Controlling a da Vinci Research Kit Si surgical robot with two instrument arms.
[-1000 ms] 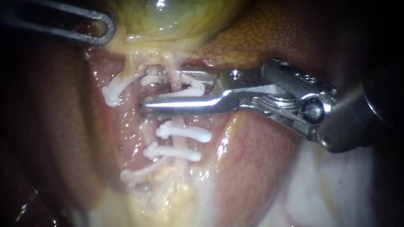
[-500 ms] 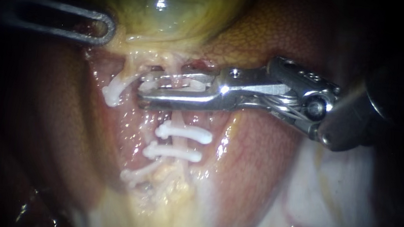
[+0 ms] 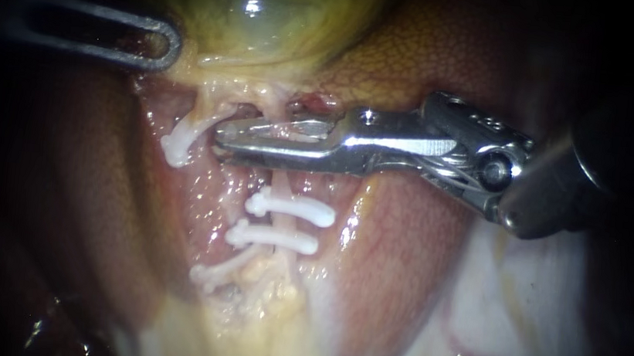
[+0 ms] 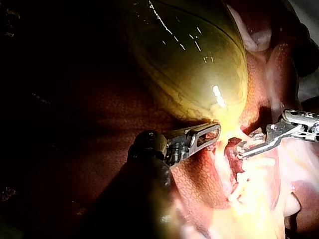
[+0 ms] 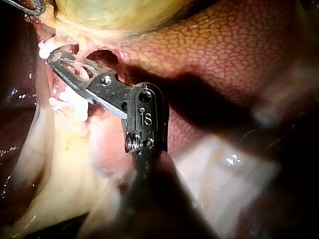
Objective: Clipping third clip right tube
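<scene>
My right instrument [image 3: 226, 135] reaches in across the right tube [image 3: 282, 185], just under the gallbladder [image 3: 270, 18]. Its jaws are pressed together on a white clip [image 3: 284, 127] that wraps the tube. Two more white clips [image 3: 291, 208] [image 3: 272, 237] sit lower on the same tube. My left instrument [image 3: 173, 45] holds the gallbladder's lower edge, jaws shut on it. The left wrist view shows its jaws [image 4: 215, 131] gripping that yellow edge, with the right instrument [image 4: 242, 152] ahead of them. In the right wrist view the right instrument [image 5: 53, 58] is closed over the tube.
A white clip [image 3: 176, 145] sits on the left tube, and another [image 3: 216, 273] lies lower in the yellow fatty tissue. Brown liver [image 3: 413, 63] lies behind the right instrument. Pale tissue [image 3: 522, 299] spreads at the lower right.
The right instrument's jaws have closed from wide apart to nearly together, squeezing the clip flat across the right tube. The left instrument has not moved.
</scene>
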